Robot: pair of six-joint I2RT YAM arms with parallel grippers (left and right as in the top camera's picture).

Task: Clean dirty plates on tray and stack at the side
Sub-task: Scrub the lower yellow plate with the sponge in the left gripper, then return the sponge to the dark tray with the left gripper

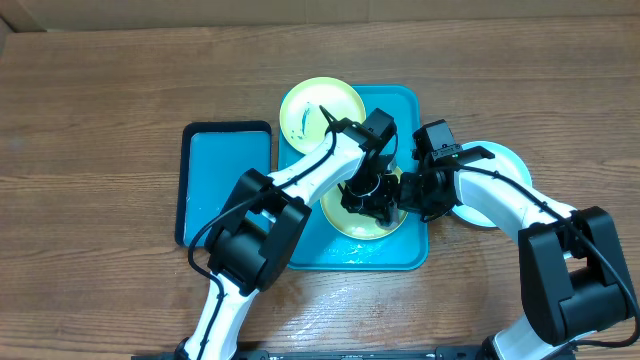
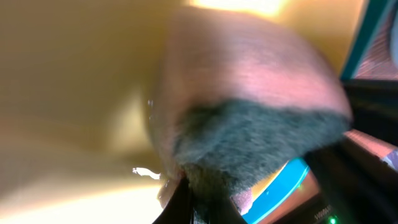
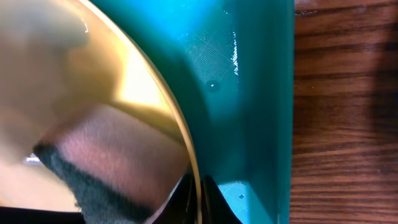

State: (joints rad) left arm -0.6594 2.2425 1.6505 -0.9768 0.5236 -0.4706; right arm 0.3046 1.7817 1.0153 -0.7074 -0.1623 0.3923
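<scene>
— Plates point(image 1: 320, 108): where do the three sit?

— Start with the wooden table point(image 1: 100, 100). Mid-scene on it lies the teal tray point(image 1: 400, 110), and a narrower blue tray point(image 1: 225, 180) lies just left of that. The far plate point(image 1: 320, 108), yellow-green with dark smears, overlaps the teal tray's far left corner. The near plate point(image 1: 360, 228), also yellow-green, lies in the tray's near half, under both arms. The light blue plate point(image 1: 500, 165) is on the table just right of the tray.

— And the tools?

— The left gripper point(image 2: 189, 199) is clamped on a sponge point(image 2: 249, 93), which is squashed against the near plate. The right gripper point(image 3: 198, 199) pinches that plate's rim between its fingers.

— What could go wrong?

— I'd judge the rim hold slim. Hard scrubbing could twist the plate out of the pinch, or tip it against the tray wall. The grippers also work very close together, so a wide stroke might knock one into the other.
</scene>
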